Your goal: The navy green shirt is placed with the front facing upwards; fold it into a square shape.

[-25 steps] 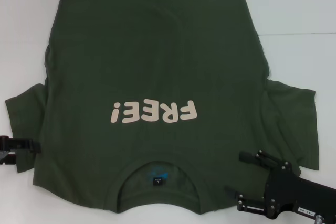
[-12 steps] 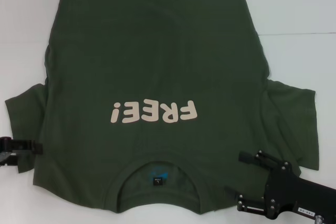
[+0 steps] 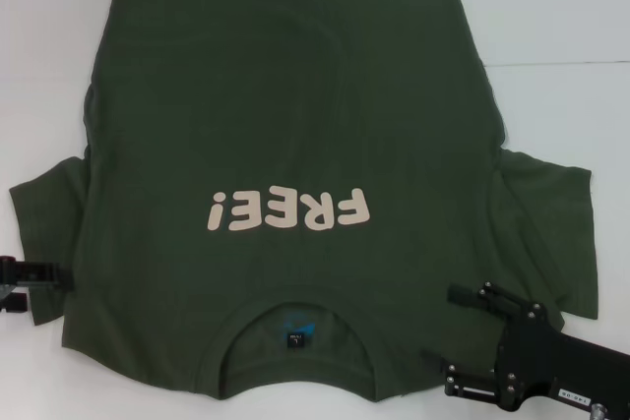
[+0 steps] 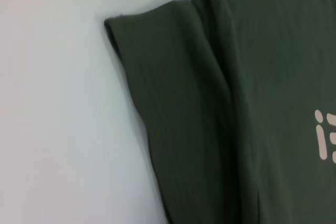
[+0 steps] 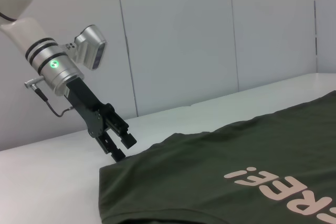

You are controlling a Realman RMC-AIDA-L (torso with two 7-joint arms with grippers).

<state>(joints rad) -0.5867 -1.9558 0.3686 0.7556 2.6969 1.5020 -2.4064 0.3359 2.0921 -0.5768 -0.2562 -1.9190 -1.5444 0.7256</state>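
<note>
The navy green shirt (image 3: 285,115) lies flat and front up on the white table (image 3: 551,17), with its neck (image 3: 295,327) towards me and the cream "FREE!" lettering (image 3: 290,210) showing. My left gripper (image 3: 34,285) is at the outer edge of the left sleeve (image 3: 49,213). In the right wrist view the left gripper (image 5: 124,148) hangs just above the shirt's edge (image 5: 113,169), open and holding nothing. My right gripper (image 3: 455,337) hovers open over the shoulder near the right sleeve (image 3: 551,233). The left wrist view shows the left sleeve (image 4: 168,87) lying flat.
White table surface (image 4: 58,129) surrounds the shirt on all sides. A seam line in the table (image 3: 561,64) runs off to the right. A pale wall (image 5: 173,40) stands behind the table's left side.
The left gripper wobbled slightly beside the left sleeve. The shirt and the right arm have not moved.
</note>
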